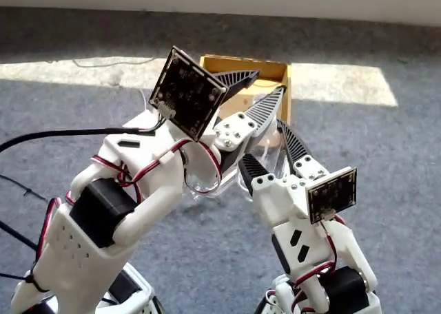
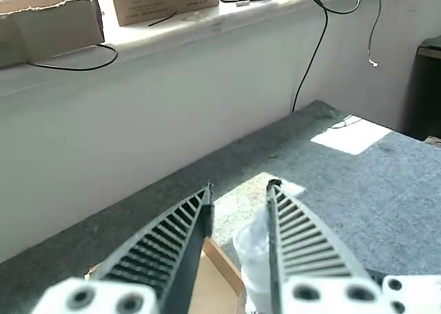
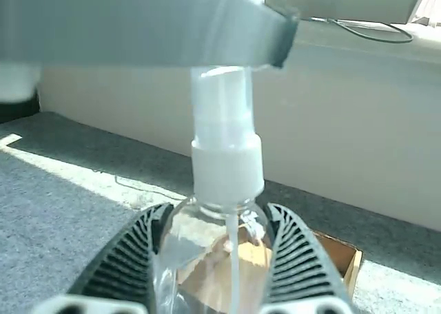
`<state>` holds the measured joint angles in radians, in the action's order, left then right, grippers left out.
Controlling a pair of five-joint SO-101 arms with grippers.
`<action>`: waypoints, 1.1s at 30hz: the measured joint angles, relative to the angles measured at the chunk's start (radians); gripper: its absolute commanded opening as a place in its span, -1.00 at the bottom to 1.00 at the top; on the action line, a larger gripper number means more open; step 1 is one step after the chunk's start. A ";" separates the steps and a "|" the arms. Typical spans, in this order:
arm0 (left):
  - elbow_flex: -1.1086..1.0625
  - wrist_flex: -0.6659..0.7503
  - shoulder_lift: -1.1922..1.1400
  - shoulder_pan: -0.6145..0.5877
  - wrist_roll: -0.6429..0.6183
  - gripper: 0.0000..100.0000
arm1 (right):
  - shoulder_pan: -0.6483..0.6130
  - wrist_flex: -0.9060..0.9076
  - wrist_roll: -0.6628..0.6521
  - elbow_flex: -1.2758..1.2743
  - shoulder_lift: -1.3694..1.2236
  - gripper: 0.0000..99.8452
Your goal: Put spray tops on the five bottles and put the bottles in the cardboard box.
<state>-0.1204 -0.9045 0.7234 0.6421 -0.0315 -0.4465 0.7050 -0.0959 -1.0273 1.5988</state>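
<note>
Right wrist view showed the right hand [image 3: 217, 216] gripping the bottle [image 3: 207, 259], the open left hand [image 2: 240, 186] at its spray top [image 3: 226, 159]; a skewed push could jam it crooked.

A clear bottle [image 3: 207, 242], white spray top [image 3: 226, 155] on, is upright near the open cardboard box [image 1: 279, 71].

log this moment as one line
right gripper: shut on bottle | spray top: on bottle | left gripper: open, at spray top | box: beyond arms, bottle not in
</note>
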 measured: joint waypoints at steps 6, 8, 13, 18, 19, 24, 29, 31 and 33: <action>-0.011 0.000 0.041 0.003 0.009 -0.74 | 0.000 0.000 -0.032 0.000 0.000 -0.99; 0.028 0.000 0.041 0.003 0.044 -0.74 | 0.000 0.000 -0.086 0.000 0.002 -0.99; 0.215 -0.038 0.044 -0.014 0.098 -0.74 | 0.095 -0.123 -0.135 0.000 -0.005 -0.99; 0.296 -0.238 0.066 -0.187 0.098 -0.74 | 0.253 -0.301 -0.140 0.002 -0.232 -0.99; 0.295 -0.276 0.066 -0.224 0.098 -0.74 | 0.270 -0.341 -0.140 0.003 -0.301 -0.99; 0.135 -0.439 0.060 -0.493 0.098 -0.73 | 0.298 -0.568 -0.140 0.123 -0.695 -0.99; -0.239 -0.404 0.049 -0.690 0.098 -0.73 | 0.310 -0.752 -0.140 0.381 -1.100 -0.99; -0.396 -0.313 0.051 -0.738 0.100 -0.74 | 0.310 -0.766 -0.140 0.505 -1.263 -0.99; -0.554 -0.203 0.051 -0.769 0.100 -0.74 | 0.310 -0.773 -0.140 0.629 -1.419 -0.99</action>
<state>-0.6743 -1.1070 0.7741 -0.1266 0.0683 -0.1366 -0.0683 -0.2355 -0.3982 0.1795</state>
